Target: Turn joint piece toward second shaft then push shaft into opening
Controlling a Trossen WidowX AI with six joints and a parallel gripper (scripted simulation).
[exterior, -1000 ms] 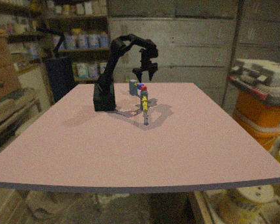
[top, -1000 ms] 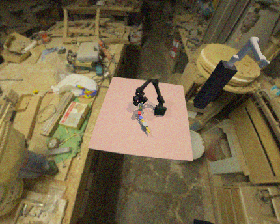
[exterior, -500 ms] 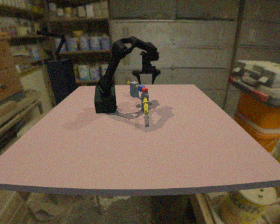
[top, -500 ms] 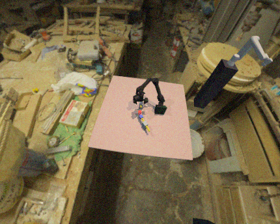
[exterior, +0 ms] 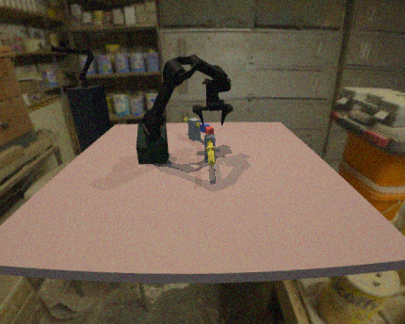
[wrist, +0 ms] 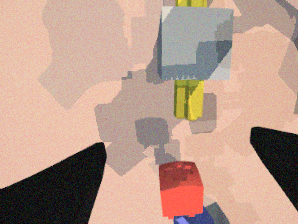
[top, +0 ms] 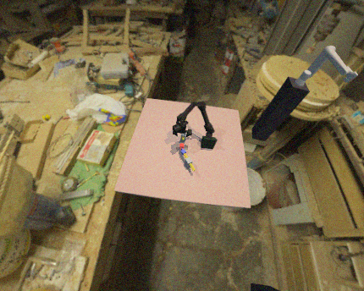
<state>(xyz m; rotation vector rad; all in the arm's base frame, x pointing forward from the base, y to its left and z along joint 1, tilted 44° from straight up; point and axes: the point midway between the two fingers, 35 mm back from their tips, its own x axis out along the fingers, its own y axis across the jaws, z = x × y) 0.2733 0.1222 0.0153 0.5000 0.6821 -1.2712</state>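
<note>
Red joint piece, on the hinges beside the blue part, apart from the second shaft. Gripper: jaws wide apart, nothing between them, above the work. The piece lies roughly in line with the shaft; its opening cannot be made out. Judged step: lining up over the piece. Centre the fingers, descend level, close gently, and turn about the hinges without straining them; release only when the opening faces straight down the shaft. Beyond, in the exterior view, a pale bucket bears dark lettering, illegible; shelf containers carry unreadable labels.
</note>
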